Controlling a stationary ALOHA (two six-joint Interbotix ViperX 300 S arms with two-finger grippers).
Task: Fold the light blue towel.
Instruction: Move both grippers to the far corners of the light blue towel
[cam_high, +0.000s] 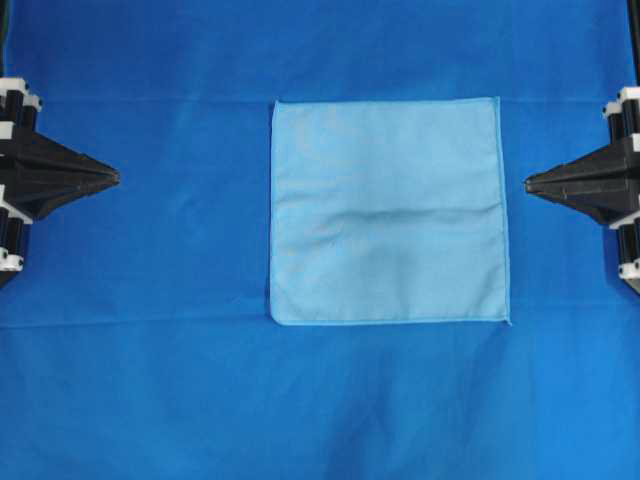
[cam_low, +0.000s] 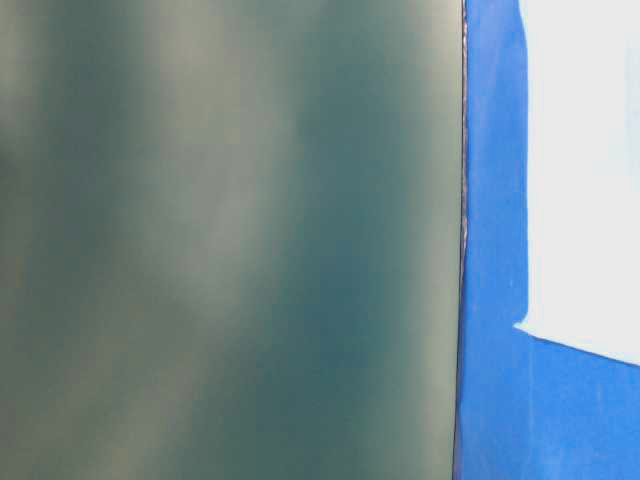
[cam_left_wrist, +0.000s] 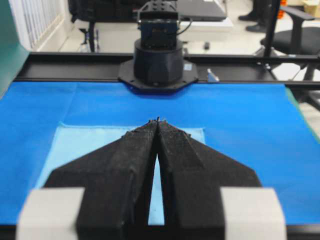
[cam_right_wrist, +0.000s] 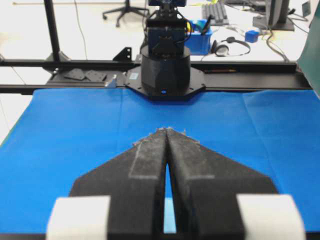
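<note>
In the overhead view the light blue towel (cam_high: 388, 212) lies flat and unfolded in the middle of the frame, a little right of centre, on a darker blue cloth (cam_high: 150, 380) that fills the picture. A faint crease runs across its middle. The left gripper (cam_high: 116, 178) points in from the left edge and the right gripper (cam_high: 527, 182) from the right edge, both at the height of the towel's middle. The left one is well apart from the towel, the right one near its right hem without touching. Each has its fingers pressed together to a point and holds nothing.

The table-level view is mostly a blurred grey-green surface (cam_low: 230, 240); at the right a strip of the blue cloth (cam_low: 490, 300) shows, with a pale, overexposed patch (cam_low: 585, 170) in the upper right corner.

In the left wrist view the left gripper (cam_left_wrist: 157, 120) is closed and empty, above the towel (cam_left_wrist: 85, 145), which spreads across the lower left and centre. The other arm's base (cam_left_wrist: 159, 60) stands at the top.

In the right wrist view the right gripper (cam_right_wrist: 168, 129) is likewise closed and empty above the blue cloth (cam_right_wrist: 75, 130). An arm base (cam_right_wrist: 165, 70) sits at top centre.
</note>
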